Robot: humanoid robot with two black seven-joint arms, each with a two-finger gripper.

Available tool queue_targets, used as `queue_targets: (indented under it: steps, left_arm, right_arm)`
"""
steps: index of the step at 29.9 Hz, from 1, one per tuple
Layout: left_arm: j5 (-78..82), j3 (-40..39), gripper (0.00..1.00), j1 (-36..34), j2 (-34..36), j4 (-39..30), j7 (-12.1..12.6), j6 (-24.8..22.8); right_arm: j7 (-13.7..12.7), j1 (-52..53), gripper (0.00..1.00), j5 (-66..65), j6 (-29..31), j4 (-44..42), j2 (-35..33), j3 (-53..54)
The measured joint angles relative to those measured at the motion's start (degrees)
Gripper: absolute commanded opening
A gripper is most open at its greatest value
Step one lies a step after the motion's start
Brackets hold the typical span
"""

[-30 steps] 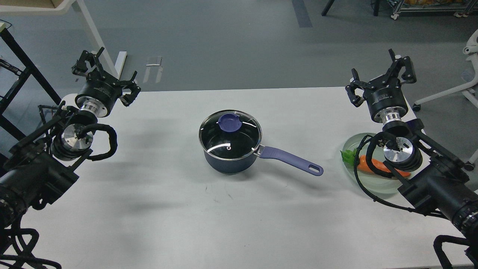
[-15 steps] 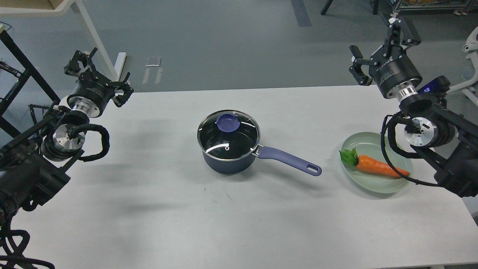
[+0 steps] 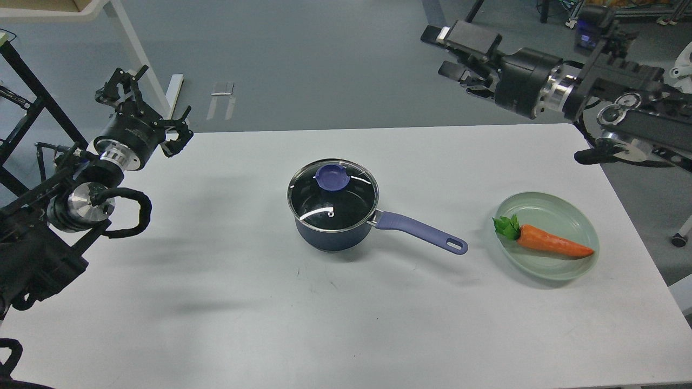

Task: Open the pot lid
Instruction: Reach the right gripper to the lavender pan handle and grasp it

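Observation:
The dark navy pot (image 3: 330, 236) stands at the middle of the white table (image 3: 216, 302), its blue-purple handle (image 3: 421, 232) pointing right. The clear glass lid (image 3: 332, 195) sits flat on the pot, with its blue-purple knob (image 3: 331, 177) on top. My left gripper (image 3: 147, 105) is open and empty, raised over the table's far left corner, well left of the pot. My right gripper (image 3: 440, 51) is open and empty, high beyond the table's far edge, up and to the right of the pot, fingers pointing left.
A pale green glass plate (image 3: 540, 213) with an orange carrot (image 3: 551, 244) lies on the right of the table. A white table leg (image 3: 138, 51) and a black frame (image 3: 32, 89) stand at the far left. The grey floor lies beyond the table.
My right arm has swung up from over the plate and turned to point left, high beyond the far edge, uncovering the plate and carrot. My left gripper shifted slightly. Pot and lid are unmoved.

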Motion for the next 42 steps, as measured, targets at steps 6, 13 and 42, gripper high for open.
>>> queue_targets:
  steps: [6,13,42]
  left_arm:
    - [0.11,0.01,1.00,-0.07,1.49,-0.96,-0.12,0.27]
    - [0.11,0.01,1.00,-0.09,2.61,-2.24,-0.18,0.40]
    - [1.83,0.53,1.00,-1.23,3.18,-4.46,-0.18,2.50]
  right_arm:
    - [-0.04,4.32,0.95,-26.98,-0.19,2.78,4.35,-4.63]
    - [-0.12,10.34,0.84,-40.20,-0.38,3.92,10.75,-18.50]
    - [-2.74,1.87,0.35,-47.23,-0.47,2.39,10.97,-23.16]
